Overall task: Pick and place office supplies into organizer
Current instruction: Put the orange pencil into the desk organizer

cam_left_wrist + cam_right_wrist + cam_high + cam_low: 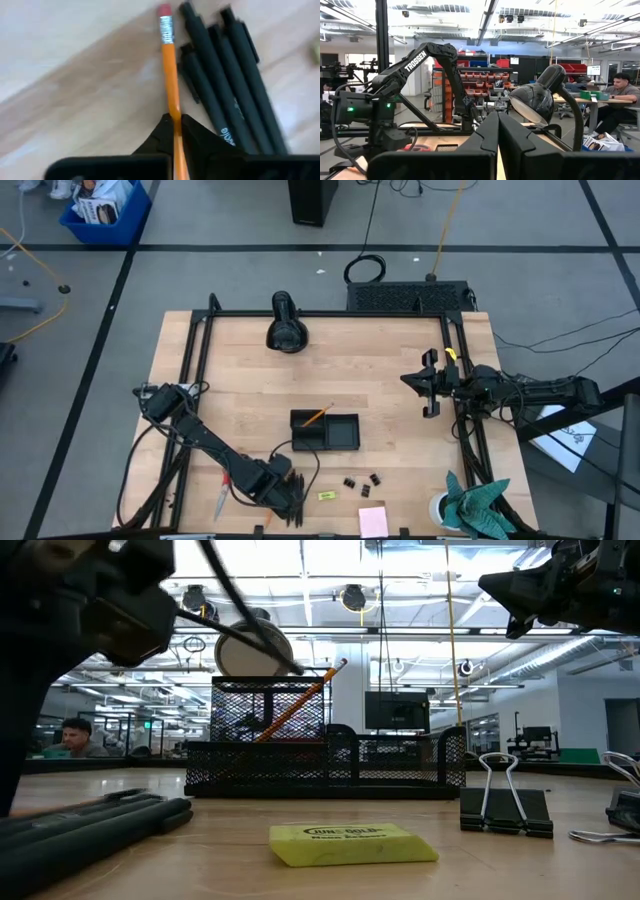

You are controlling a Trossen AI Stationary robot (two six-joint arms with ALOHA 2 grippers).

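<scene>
Left gripper (176, 131) jaws clenched on pencil (170, 75) beside pens (225, 85); organizer (325, 431) holds second pencil (316, 416); right gripper (428, 384) jaws clenched, empty.

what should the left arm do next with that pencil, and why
Probably lift straight up. The left gripper is shut on the orange pencil, which lies beside the black pens on the table, far from the organizer.

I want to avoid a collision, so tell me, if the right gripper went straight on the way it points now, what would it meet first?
The right gripper, shut and raised at the table's right edge, points across the table. The black desk lamp sits nearest its line, slightly to one side; depth is unclear, so it might pass it and head toward the left arm's base.
</scene>
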